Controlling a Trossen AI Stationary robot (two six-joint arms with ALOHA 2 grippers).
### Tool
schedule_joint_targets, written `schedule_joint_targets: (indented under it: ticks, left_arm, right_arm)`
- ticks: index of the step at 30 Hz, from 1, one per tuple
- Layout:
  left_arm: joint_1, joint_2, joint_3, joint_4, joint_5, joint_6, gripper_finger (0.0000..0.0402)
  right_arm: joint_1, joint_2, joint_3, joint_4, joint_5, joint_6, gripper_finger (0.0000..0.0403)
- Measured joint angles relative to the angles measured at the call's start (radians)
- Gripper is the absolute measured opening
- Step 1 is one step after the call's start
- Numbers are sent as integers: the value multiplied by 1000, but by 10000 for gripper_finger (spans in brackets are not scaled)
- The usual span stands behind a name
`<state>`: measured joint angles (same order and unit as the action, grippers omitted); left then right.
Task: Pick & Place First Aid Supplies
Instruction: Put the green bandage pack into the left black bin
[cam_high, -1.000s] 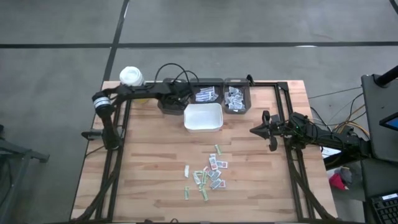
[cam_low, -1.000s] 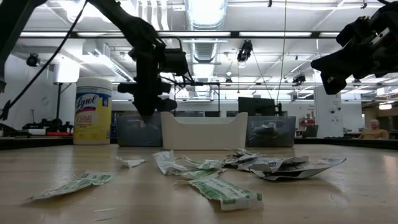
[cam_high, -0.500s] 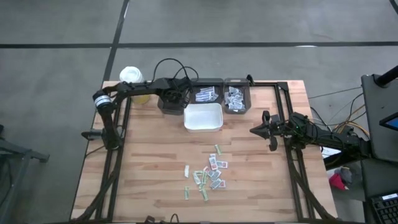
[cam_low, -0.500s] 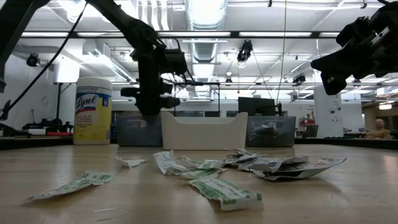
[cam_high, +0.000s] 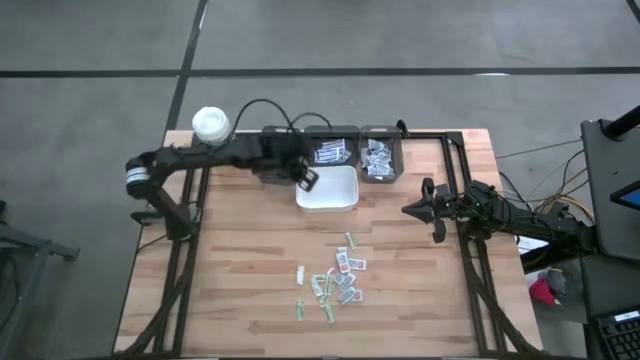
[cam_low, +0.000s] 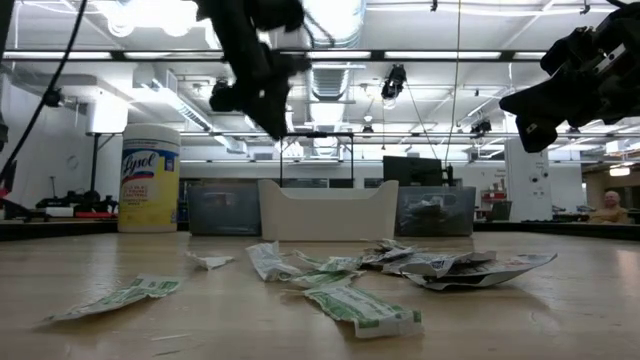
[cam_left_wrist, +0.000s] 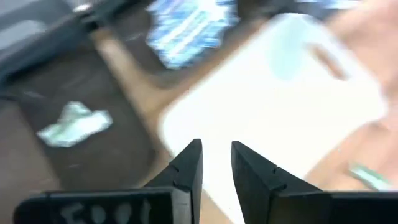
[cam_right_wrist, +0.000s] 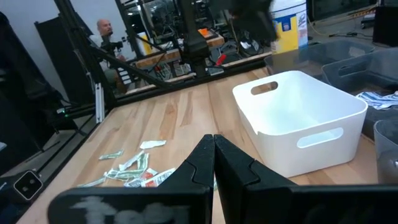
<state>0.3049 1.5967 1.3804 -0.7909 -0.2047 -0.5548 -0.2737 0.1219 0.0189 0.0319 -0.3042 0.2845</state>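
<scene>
Parted a little and holding nothing, the left jaws (cam_left_wrist: 216, 163) hang over the seam between a dark bin (cam_high: 268, 165) and the white tub (cam_high: 327, 188) at the far edge of the worktop (cam_high: 240, 270). From where I stand that looks like an arm coming away from a drop: one green packet (cam_left_wrist: 73, 122) lies alone on the floor of that dark bin, and the empty jaws above it fit a release.

On the other side, the right jaws (cam_right_wrist: 214, 160) are pressed shut on nothing, parked above the right edge of the worktop, well apart from everything. I take that arm to be waiting.

Three dark bins sit in a row along the far edge. The leftmost holds the lone green packet; the middle bin (cam_high: 333, 150) holds a small heap of blue-printed packets; the right bin (cam_high: 380, 158) holds pale ones. The white tub, just in front of them, looks empty. That split by colour suggests the supplies are being sorted by kind.

Many of the supplies (cam_high: 338, 280) remain loose in a scatter near the middle of the near edge, green strips and red or blue packets overlapping. A wipes canister (cam_high: 210, 124) stands at the far left corner, apart from the work.
</scene>
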Motion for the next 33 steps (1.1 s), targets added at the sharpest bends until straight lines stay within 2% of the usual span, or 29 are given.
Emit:
schedule_joint_targets:
  ticks: [9,16,26,33]
  left_arm:
    - [-279,-30,20,13,1,-184,78]
    - [-444,-15,20,21,-54,-363,77]
    - [-567,29,18,33,-57,-559,77]
    - [-615,104,18,147,-46,-591,77]
  right_arm:
    - [0,0,0,0,0,-8,8]
    - [0,0,0,0,0,-8,8]
    - [0,0,0,0,-1,-8,8]
    - [0,0,0,0,-2,-9,8]
